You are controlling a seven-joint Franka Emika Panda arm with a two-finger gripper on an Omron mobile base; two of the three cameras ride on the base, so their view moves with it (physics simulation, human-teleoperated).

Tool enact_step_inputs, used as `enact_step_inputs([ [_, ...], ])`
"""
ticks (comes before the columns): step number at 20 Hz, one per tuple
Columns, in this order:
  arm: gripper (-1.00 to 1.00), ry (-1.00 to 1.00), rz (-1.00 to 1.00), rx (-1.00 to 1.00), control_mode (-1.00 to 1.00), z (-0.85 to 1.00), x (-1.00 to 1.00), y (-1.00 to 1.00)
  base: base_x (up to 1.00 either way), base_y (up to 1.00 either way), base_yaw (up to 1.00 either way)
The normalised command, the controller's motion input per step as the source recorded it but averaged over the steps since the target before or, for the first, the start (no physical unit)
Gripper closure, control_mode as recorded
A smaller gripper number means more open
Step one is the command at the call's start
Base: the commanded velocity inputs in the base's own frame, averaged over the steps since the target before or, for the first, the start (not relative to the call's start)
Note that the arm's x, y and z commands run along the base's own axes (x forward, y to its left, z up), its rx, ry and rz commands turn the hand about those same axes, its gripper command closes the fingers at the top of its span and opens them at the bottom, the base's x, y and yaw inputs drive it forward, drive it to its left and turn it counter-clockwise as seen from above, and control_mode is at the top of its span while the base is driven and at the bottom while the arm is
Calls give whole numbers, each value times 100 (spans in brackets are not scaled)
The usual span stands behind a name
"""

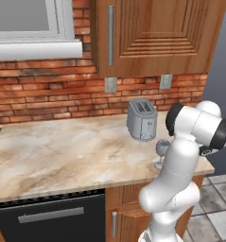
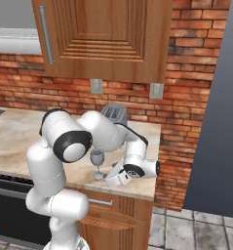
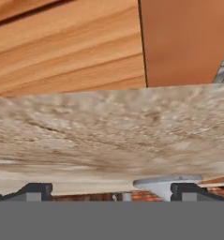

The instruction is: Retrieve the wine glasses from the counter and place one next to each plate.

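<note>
A wine glass (image 2: 97,163) stands upright on the marbled surface (image 1: 62,151) near its front edge, just in front of the toaster (image 1: 142,120), not yet lifted. Your gripper (image 3: 111,192) sits low beside its foot, fingers (image 3: 36,191) wide apart and holding nothing. Judging from this, every placement beside a plate remains ahead of you.

You are looking at a home kitchen, rendered in simulation. A red brick wall (image 1: 48,94) runs behind a beige marbled stone counter (image 1: 62,151), with brown wooden cabinets (image 1: 152,33) above and below it, fitted with silver bar handles (image 1: 110,35). A silver toaster (image 1: 142,119) stands on the worktop near two wall outlets (image 1: 110,84). A stemmed wine glass (image 1: 161,151) stands near the counter's front edge. A dark appliance front (image 1: 48,215) sits under the counter, a white window sill (image 1: 36,48) is at upper left, and grey floor tiles (image 1: 216,208) lie to the right.
</note>
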Motion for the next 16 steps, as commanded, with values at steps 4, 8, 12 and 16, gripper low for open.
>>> enact_step_inputs([
  [4,-100,6,0,0,-100,1,0,0,0,0,0],
  [8,-100,3,0,6,-100,12,0,7,0,0,0],
  [12,-100,0,0,3,-100,3,0,25,0,0,0],
  [16,-100,2,0,0,-100,0,0,25,0,0,0],
])
